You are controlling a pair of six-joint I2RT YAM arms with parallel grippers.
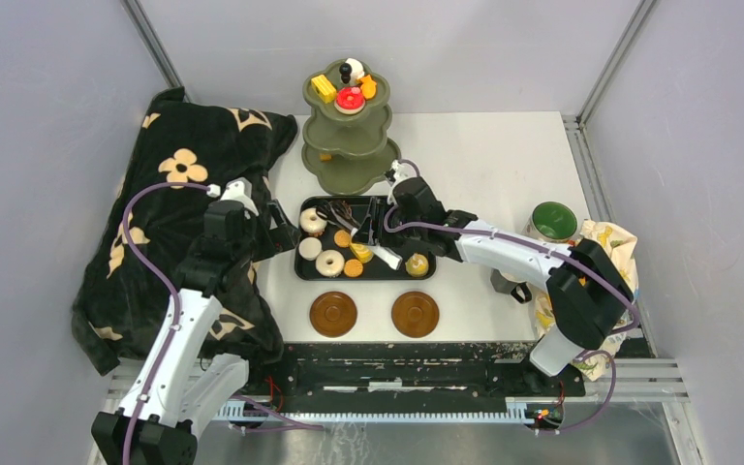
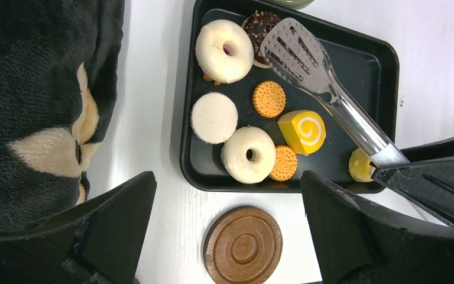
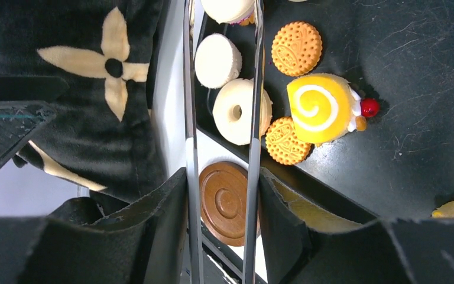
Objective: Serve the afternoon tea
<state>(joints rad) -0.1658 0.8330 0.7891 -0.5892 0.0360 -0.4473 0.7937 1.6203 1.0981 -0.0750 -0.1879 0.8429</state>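
**White table with stand, tray and saucers**

Grey walls (image 1: 426,48) enclose a white table (image 1: 504,165). A black blanket with cream flowers (image 1: 184,184) lies heaped along its left side. At the far edge stands an olive-green three-tier lobed stand (image 1: 344,179), its top tier carrying a yellow cake (image 1: 323,89), a red-topped cake (image 1: 351,100) and other small pieces.

Just in front lies a black rectangular tray (image 2: 360,77). It holds:
- a white toy donut (image 2: 224,50) at the far left, with a chocolate donut (image 2: 259,22) beside it
- a plain white round cake (image 2: 214,117)
- an orange round cookie (image 2: 269,99)
- a second white donut (image 2: 249,154), with another orange cookie (image 2: 285,163) touching it
- a yellow swirl roll cake (image 2: 302,131)
- a yellow piece (image 2: 359,164), partly hidden at the right

On the table in front of the tray sit a left brown round saucer (image 1: 333,314) and a right brown round saucer (image 1: 415,314), apart from each other. A round green mug (image 1: 552,221) stands well to the right, beside a cream and yellow cloth bag (image 1: 615,242).

The left gripper (image 2: 227,177) hovers just off the tray's left edge, its fingers (image 2: 112,225) spread wide with nothing between them. The right gripper (image 3: 221,177) reaches over the tray and clasps long metal tongs (image 2: 325,83). Its fingers (image 3: 153,231) press on the outside of the two arms, which stand apart. The tongs' slotted head covers part of the chocolate donut; whether it touches it cannot be told.
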